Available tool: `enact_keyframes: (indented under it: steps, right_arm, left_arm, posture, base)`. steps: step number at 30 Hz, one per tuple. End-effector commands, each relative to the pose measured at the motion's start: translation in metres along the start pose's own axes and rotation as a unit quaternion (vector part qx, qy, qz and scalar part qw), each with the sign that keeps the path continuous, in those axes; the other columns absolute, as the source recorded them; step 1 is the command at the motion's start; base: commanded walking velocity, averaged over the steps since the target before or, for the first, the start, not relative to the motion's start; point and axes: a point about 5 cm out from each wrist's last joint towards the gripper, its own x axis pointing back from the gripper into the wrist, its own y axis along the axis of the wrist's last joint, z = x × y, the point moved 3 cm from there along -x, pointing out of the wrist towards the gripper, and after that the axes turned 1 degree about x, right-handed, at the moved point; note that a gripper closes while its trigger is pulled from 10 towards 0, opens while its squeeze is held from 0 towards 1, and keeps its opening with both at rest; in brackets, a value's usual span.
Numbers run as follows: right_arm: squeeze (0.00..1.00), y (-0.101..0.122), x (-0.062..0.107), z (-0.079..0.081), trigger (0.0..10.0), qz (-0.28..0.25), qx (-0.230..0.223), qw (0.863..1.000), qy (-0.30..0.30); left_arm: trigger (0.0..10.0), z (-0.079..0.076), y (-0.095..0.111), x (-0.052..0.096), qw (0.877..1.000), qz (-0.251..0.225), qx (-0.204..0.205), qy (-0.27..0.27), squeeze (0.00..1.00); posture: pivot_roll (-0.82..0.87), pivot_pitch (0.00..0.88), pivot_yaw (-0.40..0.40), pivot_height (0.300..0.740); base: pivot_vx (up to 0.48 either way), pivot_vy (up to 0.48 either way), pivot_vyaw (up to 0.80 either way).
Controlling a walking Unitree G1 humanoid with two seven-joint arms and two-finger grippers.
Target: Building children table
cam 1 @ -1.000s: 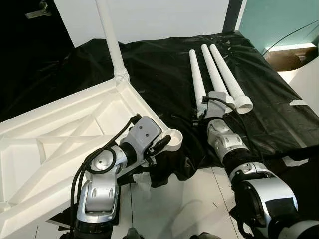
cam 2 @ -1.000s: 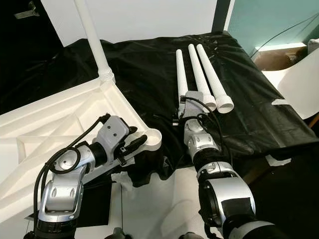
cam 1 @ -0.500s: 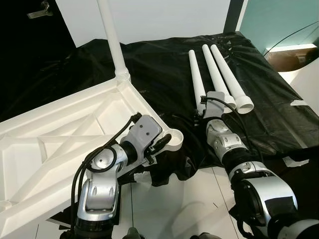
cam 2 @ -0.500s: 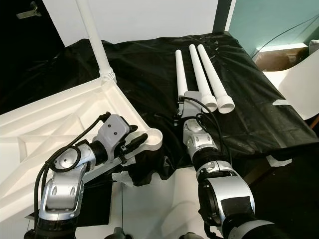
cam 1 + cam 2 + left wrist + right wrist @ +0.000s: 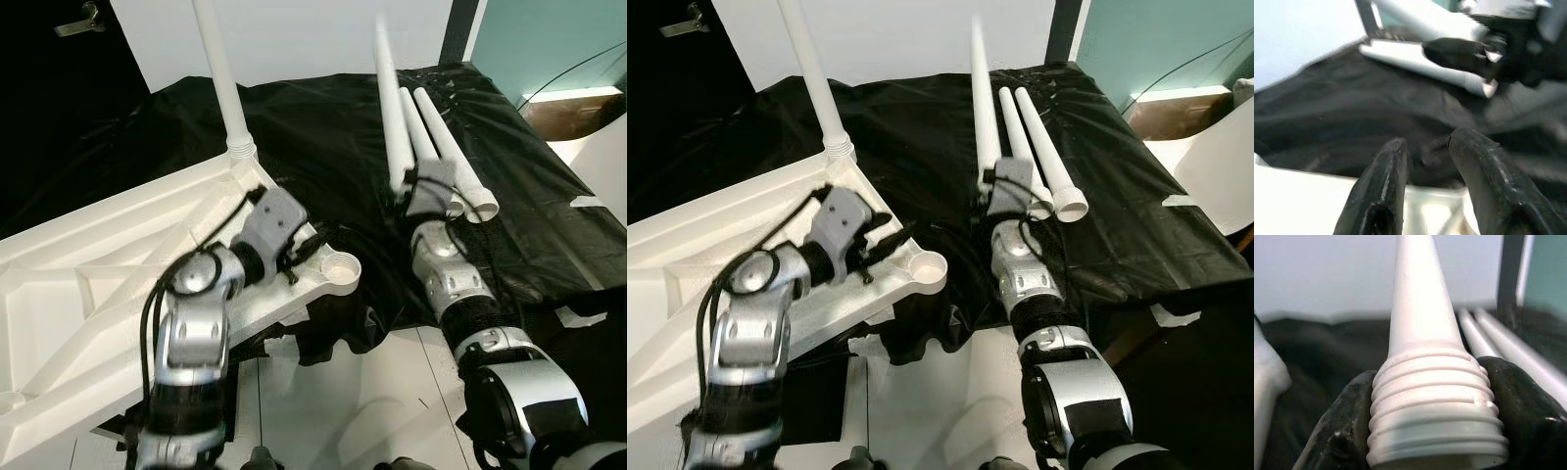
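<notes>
The white tabletop (image 5: 108, 264) lies upside down, with one leg (image 5: 223, 93) standing in its far corner. Its near corner socket (image 5: 340, 268) is empty. My left gripper (image 5: 299, 257) hovers over the frame just beside that socket, open with nothing between its fingers (image 5: 1383, 181). My right gripper (image 5: 408, 192) is shut on the threaded end of a second white leg (image 5: 389, 98), which is tilted up off the black cloth (image 5: 294, 137). In the right wrist view the threads (image 5: 1432, 421) sit between both fingers (image 5: 1520, 406). Two more legs (image 5: 446, 152) lie on the cloth beside it.
The black cloth covers a table and hangs over its front edge. White floor (image 5: 362, 392) lies below, between my arms. A brown box (image 5: 573, 113) and a white panel (image 5: 607, 157) stand at the right. A white wall (image 5: 313, 39) is behind.
My right gripper has raised the leg, swinging its far end up off the cloth. My left gripper has moved up and back from the corner socket onto the frame.
</notes>
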Motion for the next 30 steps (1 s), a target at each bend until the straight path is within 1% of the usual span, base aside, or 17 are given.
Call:
enact_keyframes:
  steps: [1, 3, 4, 6, 7, 8, 9, 10, 12, 17, 19, 21, 22, 23, 27, 28, 30]
  right_arm:
    - [0.0, 0.009, 0.002, 0.003, 10.0, -0.032, 0.017, 0.999, 0.017]
    - [0.0, 0.009, 0.002, 0.003, 10.0, -0.032, 0.017, 0.999, 0.017]
    - [0.0, 0.016, 0.003, 0.004, 10.0, -0.053, 0.026, 0.998, 0.025]
    - [0.0, 0.039, 0.006, 0.011, 10.0, -0.117, 0.044, 0.99, 0.061]
    - [0.0, 0.039, 0.006, 0.011, 10.0, -0.117, 0.044, 0.99, 0.061]
    - [0.0, 0.049, 0.008, 0.015, 10.0, -0.144, 0.05, 0.985, 0.078]
    - [0.0, 0.057, 0.011, 0.02, 10.0, -0.165, 0.061, 0.979, 0.099]
    - [0.0, 0.057, 0.011, 0.02, 10.0, -0.165, 0.061, 0.979, 0.099]
    - [0.0, 0.065, 0.016, 0.026, 10.0, -0.19, 0.075, 0.971, 0.126]
    - [0.0, 0.068, 0.021, 0.033, 10.0, -0.204, 0.087, 0.963, 0.153]
    - [0.0, 0.067, 0.027, 0.042, 10.0, -0.209, 0.097, 0.955, 0.187]
    - [0.0, 0.064, 0.03, 0.046, 10.0, -0.208, 0.103, 0.951, 0.204]
    - [0.0, 0.062, 0.031, 0.048, 10.0, -0.204, 0.104, 0.949, 0.215]
    - [0.0, 0.057, 0.034, 0.051, 10.0, -0.197, 0.105, 0.948, 0.229]
    - [0.0, 0.051, 0.038, 0.054, 10.0, -0.19, 0.105, 0.945, 0.246]
    - [0.0, 0.047, 0.041, 0.057, 10.0, -0.186, 0.106, 0.943, 0.256]
    - [0.0, 0.047, 0.041, 0.057, 10.0, -0.186, 0.106, 0.943, 0.256]
  left_arm:
    - [10.0, 0.03, -0.002, 0.002, 0.988, -0.007, 0.041, 0.147, 0.0]
    - [10.0, 0.03, -0.002, 0.002, 0.988, -0.007, 0.041, 0.147, 0.0]
    - [10.0, 0.035, 0.003, 0.001, 0.987, -0.023, 0.061, 0.147, 0.0]
    - [10.0, 0.053, 0.021, -0.001, 0.976, -0.081, 0.15, 0.136, 0.0]
    - [10.0, 0.053, 0.021, -0.001, 0.976, -0.081, 0.15, 0.136, 0.0]
    - [10.0, 0.061, 0.032, -0.002, 0.97, -0.111, 0.179, 0.124, 1.0]
    - [10.0, 0.069, 0.043, -0.002, 0.963, -0.141, 0.201, 0.113, 1.0]
    - [10.0, 0.069, 0.043, -0.002, 0.963, -0.141, 0.201, 0.113, 1.0]
    - [10.0, 0.081, 0.06, -0.001, 0.953, -0.18, 0.224, 0.095, 1.0]
    - [10.0, 0.087, 0.074, -0.002, 0.946, -0.205, 0.241, 0.071, 1.0]
    - [10.0, 0.088, 0.082, -0.005, 0.945, -0.209, 0.248, 0.051, 1.0]
    - [10.0, 0.089, 0.086, -0.006, 0.944, -0.211, 0.248, 0.044, 1.0]
    - [10.0, 0.088, 0.088, -0.007, 0.943, -0.214, 0.251, 0.038, 0.79]
    - [10.0, 0.085, 0.095, -0.006, 0.942, -0.226, 0.25, 0.017, 0.0]
    - [10.0, 0.081, 0.104, -0.006, 0.937, -0.24, 0.255, -0.009, 0.0]
    - [10.0, 0.08, 0.109, -0.006, 0.933, -0.247, 0.262, -0.021, 0.0]
    - [10.0, 0.08, 0.109, -0.006, 0.933, -0.247, 0.262, -0.021, 0.0]
  posture:
    - [0.05, 0.012, 0.019, 0.74]
    - [0.05, 0.012, 0.019, 0.74]
    - [0.05, 0.007, 0.018, 0.74]
    - [0.04, 0.0, 0.02, 0.74]
    - [0.04, 0.0, 0.02, 0.74]
    - [0.04, 0.0, 0.02, 0.74]
    - [0.03, 0.0, 0.023, 0.74]
    - [0.03, 0.0, 0.023, 0.74]
    - [0.03, 0.0, 0.025, 0.74]
    - [0.02, 0.0, 0.031, 0.74]
    - [0.02, 0.0, 0.036, 0.74]
    - [0.01, 0.0, 0.039, 0.74]
    - [0.01, 0.0, 0.039, 0.74]
    - [0.01, 0.0, 0.044, 0.74]
    - [0.01, 0.0, 0.045, 0.74]
    - [0.01, 0.0, 0.046, 0.74]
    - [0.01, 0.0, 0.046, 0.74]
  base:
    - [0.0, 0.0, 0.0]
    - [0.0, 0.0, 0.0]
    - [0.0, 0.0, 0.0]
    - [0.0, 0.0, 0.0]
    - [0.0, 0.0, 0.0]
    - [0.0, 0.0, 0.0]
    - [0.0, 0.0, 0.0]
    - [0.0, 0.0, 0.0]
    - [0.0, 0.0, 0.0]
    - [0.0, 0.0, 0.0]
    - [0.0, 0.0, 0.0]
    - [0.0, 0.0, 0.0]
    - [0.0, 0.0, 0.0]
    - [0.0, 0.0, 0.0]
    - [0.0, 0.0, 0.0]
    - [0.0, 0.0, 0.0]
    - [0.0, 0.0, 0.0]
